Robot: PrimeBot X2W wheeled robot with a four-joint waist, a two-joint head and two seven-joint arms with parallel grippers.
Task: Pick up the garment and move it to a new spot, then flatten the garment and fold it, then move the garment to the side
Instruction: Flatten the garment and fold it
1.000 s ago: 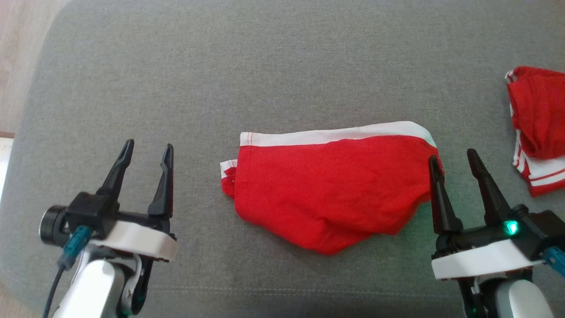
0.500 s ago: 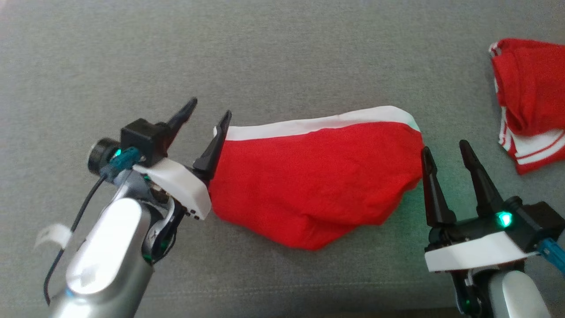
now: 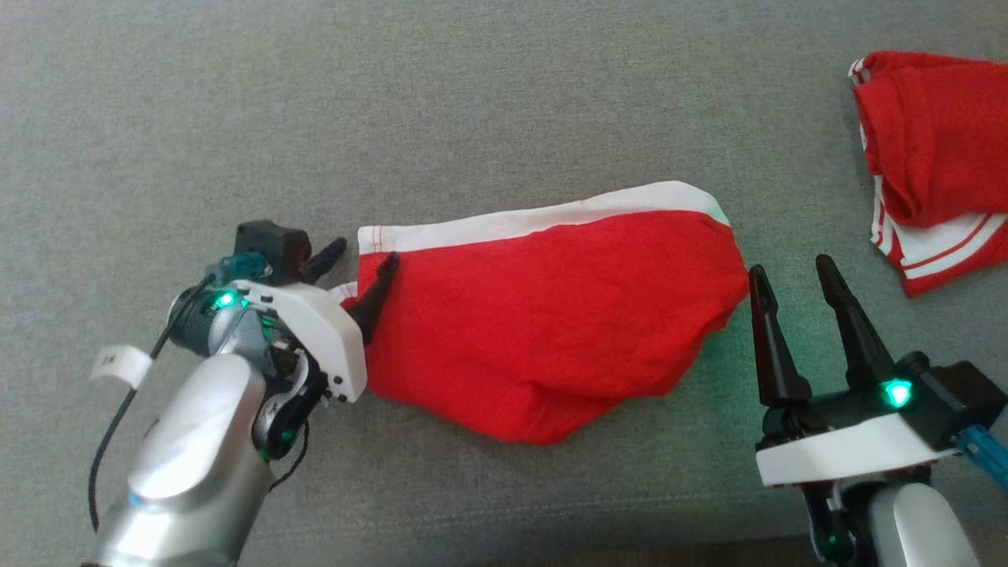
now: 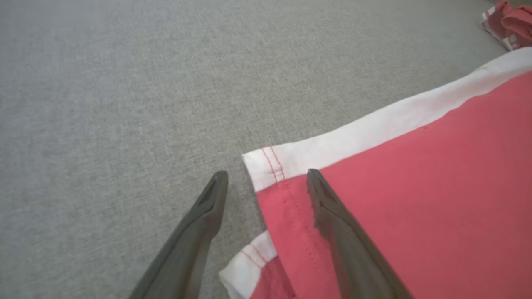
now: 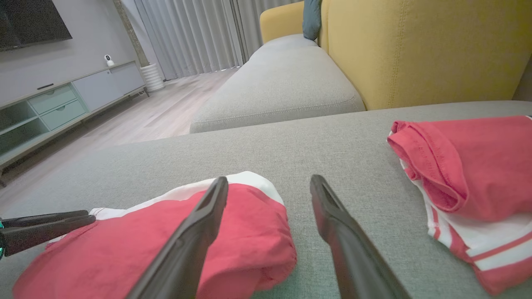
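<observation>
The left gripper (image 3: 367, 252), fingers spread, straddles the left edge of the red cloth garment with white band (image 3: 551, 331), which lies on the grey fabric cushion (image 3: 472, 94). The right gripper (image 3: 791, 268) hangs spread beside its right end

Our right gripper (image 5: 268, 179) hangs low over the grey sofa (image 5: 341, 141), its 2 dark fingers spread apart. The left finger crosses the red garment (image 5: 249, 236), whose white band runs along its far edge. The right finger stands over bare fabric just beside it. At the far left our left gripper (image 5: 90, 216) lies nearly level, its tips at the garment's white corner. A 2nd garment (image 5: 469, 166), red with white stripes, sits folded to the right, apart from the 1st. Beyond, we see a yellow backrest (image 5: 415, 50), a teal cushion (image 5: 311, 18), curtains (image 5: 187, 33), a wood floor (image 5: 166, 112) and a TV cabinet (image 5: 62, 99).
</observation>
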